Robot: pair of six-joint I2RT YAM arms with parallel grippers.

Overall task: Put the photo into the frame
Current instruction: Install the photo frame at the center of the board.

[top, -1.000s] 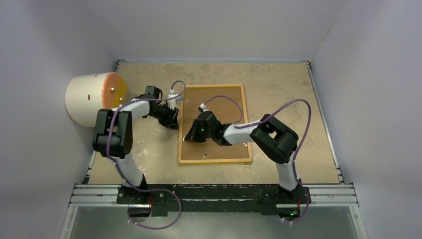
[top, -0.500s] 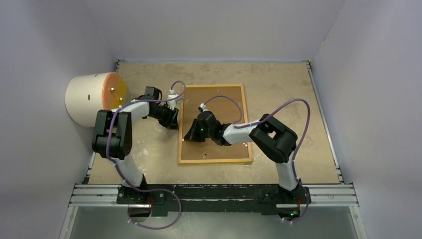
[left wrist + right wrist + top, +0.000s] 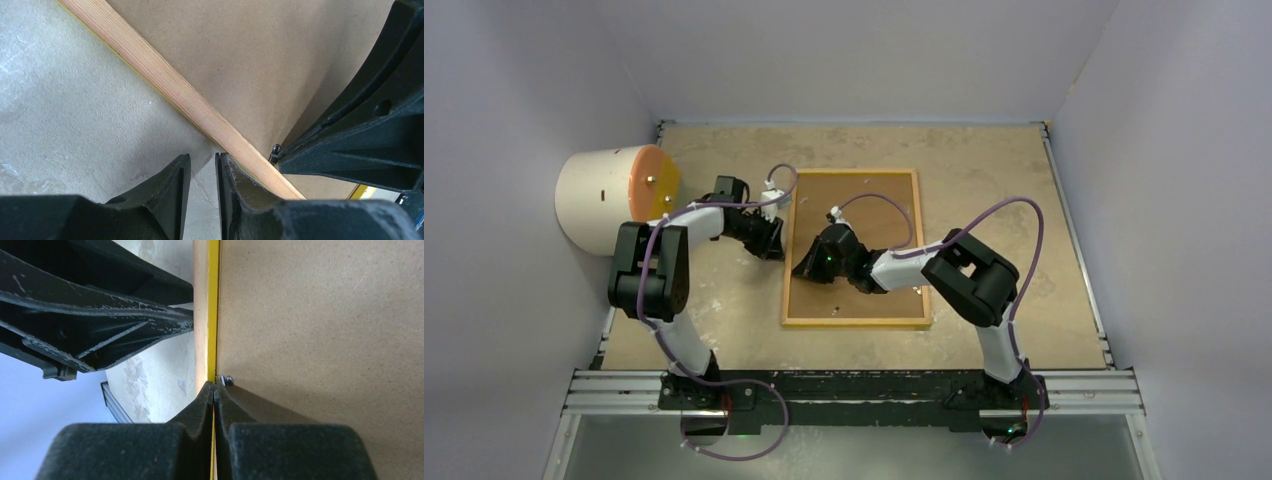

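Note:
The frame (image 3: 856, 322) lies face down on the table, light wood rail up, with a brown backing board (image 3: 884, 200) filling it. The photo is hidden. My left gripper (image 3: 776, 240) rests on the table just outside the frame's left rail (image 3: 165, 82). Its jaws (image 3: 203, 162) are open a narrow gap, with only bare table between them. My right gripper (image 3: 802, 272) is on the backing board by the same rail (image 3: 201, 300). Its jaws (image 3: 214, 387) are shut, tips at a small metal tab (image 3: 228, 380) on the rail's yellow inner edge.
A white cylinder with an orange face (image 3: 609, 198) lies at the table's left edge, behind the left arm. Grey walls close in the table on three sides. A metal rail (image 3: 854, 385) runs along the near edge by the arm bases.
The right gripper's jaws have closed fully, and it has crept slightly toward the frame's far end along the left rail. The left gripper has barely moved.

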